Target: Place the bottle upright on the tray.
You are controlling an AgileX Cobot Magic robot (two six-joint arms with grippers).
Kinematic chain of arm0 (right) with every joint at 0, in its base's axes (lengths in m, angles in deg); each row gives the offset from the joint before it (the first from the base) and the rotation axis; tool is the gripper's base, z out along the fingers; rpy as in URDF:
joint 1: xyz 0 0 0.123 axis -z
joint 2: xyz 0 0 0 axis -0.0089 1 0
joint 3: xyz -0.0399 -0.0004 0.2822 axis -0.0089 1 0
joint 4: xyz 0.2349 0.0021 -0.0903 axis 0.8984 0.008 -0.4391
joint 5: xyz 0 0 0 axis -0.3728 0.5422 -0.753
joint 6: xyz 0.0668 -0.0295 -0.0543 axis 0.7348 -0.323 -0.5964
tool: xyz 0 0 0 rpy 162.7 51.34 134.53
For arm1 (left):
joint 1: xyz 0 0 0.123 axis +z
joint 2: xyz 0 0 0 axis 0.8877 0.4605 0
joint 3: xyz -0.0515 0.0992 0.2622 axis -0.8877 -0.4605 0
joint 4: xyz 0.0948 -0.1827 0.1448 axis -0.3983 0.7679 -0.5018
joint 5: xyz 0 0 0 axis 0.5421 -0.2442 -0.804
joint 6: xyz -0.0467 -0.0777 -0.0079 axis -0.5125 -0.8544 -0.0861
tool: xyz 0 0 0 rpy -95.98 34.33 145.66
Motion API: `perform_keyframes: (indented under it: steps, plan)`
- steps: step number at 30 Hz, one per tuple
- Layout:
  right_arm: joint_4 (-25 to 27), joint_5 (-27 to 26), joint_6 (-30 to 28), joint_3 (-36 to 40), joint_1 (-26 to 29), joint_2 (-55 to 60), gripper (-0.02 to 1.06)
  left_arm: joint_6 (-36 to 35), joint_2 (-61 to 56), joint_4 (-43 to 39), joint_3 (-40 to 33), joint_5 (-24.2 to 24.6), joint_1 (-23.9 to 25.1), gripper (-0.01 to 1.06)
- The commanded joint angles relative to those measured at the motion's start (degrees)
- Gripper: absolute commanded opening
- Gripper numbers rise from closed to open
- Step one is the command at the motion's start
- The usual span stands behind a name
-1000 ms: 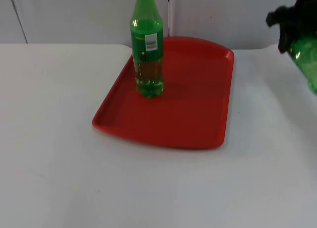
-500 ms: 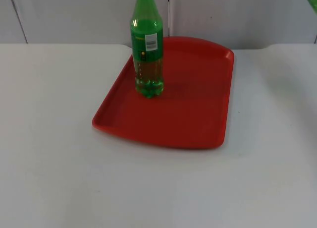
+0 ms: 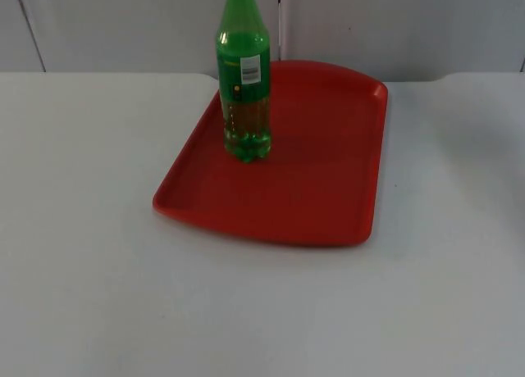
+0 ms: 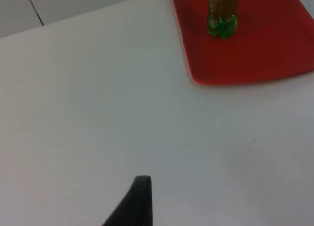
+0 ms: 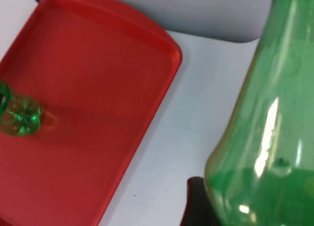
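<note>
A green bottle with a black cap and a yellow-white label stands upright on the red tray, near the tray's far left corner. The left wrist view takes in this bottle's base on the tray, far ahead of my left gripper, which hangs over bare table. My right gripper is shut on a second green bottle, held close to the camera above the table, beyond the tray's right edge. The standing bottle's base is across the tray from it.
The white table top surrounds the tray on the left, front and right. The grey partition wall rises right behind the tray's far edge.
My right gripper, holding the second green bottle, has risen up and to the right out of the top view. The bottle on the tray has not moved.
</note>
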Motion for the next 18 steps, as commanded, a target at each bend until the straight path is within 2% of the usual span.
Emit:
perform_keyframes:
  steps: [1, 2, 7, 8, 12, 13, 16, 17, 18]
  plan:
    - [0.73, -7.61, -1.12, 7.63, 0.01, -5.77, 0.00, 0.05, -0.16, 0.60, -0.34, -0.14, 0.08, 1.05]
    - [0.73, -7.61, -1.12, 7.63, 0.01, -5.77, 0.00, 0.05, -0.16, 0.60, -0.34, -0.14, 0.08, 1.05]
    - [6.90, -23.77, -7.36, 21.95, 0.01, -13.31, 0.00, 0.05, -0.16, 0.60, -0.34, -0.14, 0.08, 1.05]
    - [6.90, -23.77, -7.36, 21.95, 0.01, -13.31, 0.00, 0.05, -0.16, 0.60, -0.34, -0.14, 0.08, 1.05]
    - [17.16, -34.76, -17.52, 30.47, 0.01, -16.18, 0.00, 0.05, -0.16, 0.60, -0.34, -0.14, 0.08, 1.05]
    - [17.16, -34.76, -17.52, 30.47, 0.01, -16.18, 0.00, 0.05, -0.16, 0.60, -0.34, -0.14, 0.08, 1.05]
    - [24.33, -39.62, -25.83, 34.10, -0.70, -16.28, 0.00, 0.05, -0.16, 0.60, -0.34, -0.14, 0.08, 1.05]
    - [26.53, -41.98, -30.42, 35.28, -2.14, -16.28, 0.00, 0.05, -0.16, 0.60, -0.34, -0.14, 0.08, 1.05]
    - [26.53, -41.98, -30.42, 35.28, -2.14, -16.28, 0.00, 0.05, -0.16, 0.60, -0.34, -0.14, 0.08, 1.05]
